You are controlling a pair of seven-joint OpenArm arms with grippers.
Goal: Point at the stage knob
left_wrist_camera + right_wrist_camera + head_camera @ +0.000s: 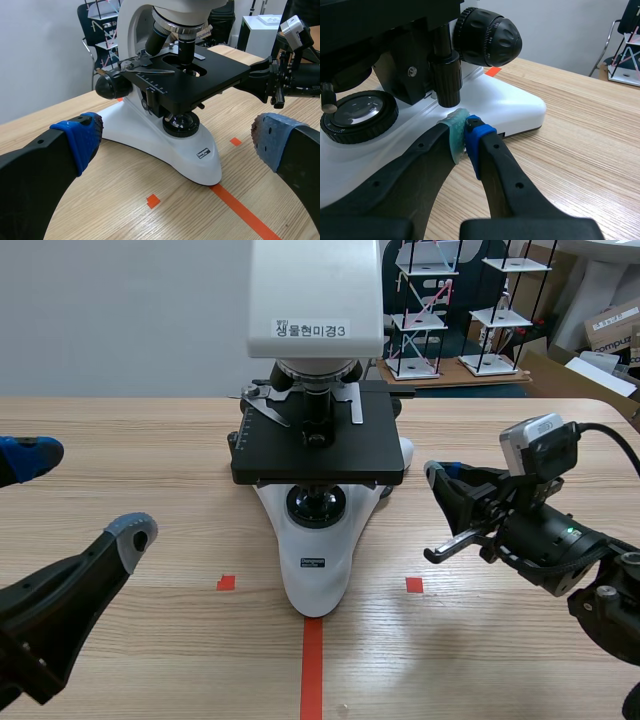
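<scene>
Right gripper (465, 132), closed on nothing, is levelled as a pointer at the stage knob (445, 77); left gripper (85, 495) is held open, aside.

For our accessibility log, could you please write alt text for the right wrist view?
The shut right gripper points at the black stage knob hanging under the stage; whether they touch cannot be told. A large focus knob sits beside it, above the white microscope base.
</scene>
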